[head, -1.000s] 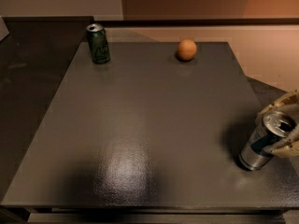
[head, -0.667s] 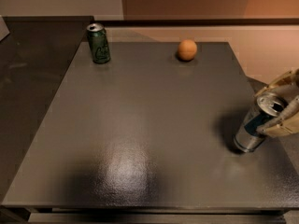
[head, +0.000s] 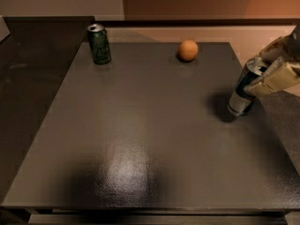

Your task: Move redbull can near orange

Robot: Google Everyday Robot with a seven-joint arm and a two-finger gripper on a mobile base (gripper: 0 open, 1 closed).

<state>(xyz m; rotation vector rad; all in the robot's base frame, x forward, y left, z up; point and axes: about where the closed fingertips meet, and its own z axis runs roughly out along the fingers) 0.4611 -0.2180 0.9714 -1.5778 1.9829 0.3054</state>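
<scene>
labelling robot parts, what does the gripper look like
The gripper, at the view's right edge by the silver can, has blocky, flat-faced fingers in pale cream with tan shading. A dark grey piece of arm shows above it. No cables or markings can be made out.

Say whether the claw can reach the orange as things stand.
Probably yes: the claw, gripping the redbull can at the right of the table, has only bare surface between it and the orange.

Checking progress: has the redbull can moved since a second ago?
Yes. The redbull can, held in the gripper at the right, has moved farther back and slightly left, closer to the orange.
</scene>
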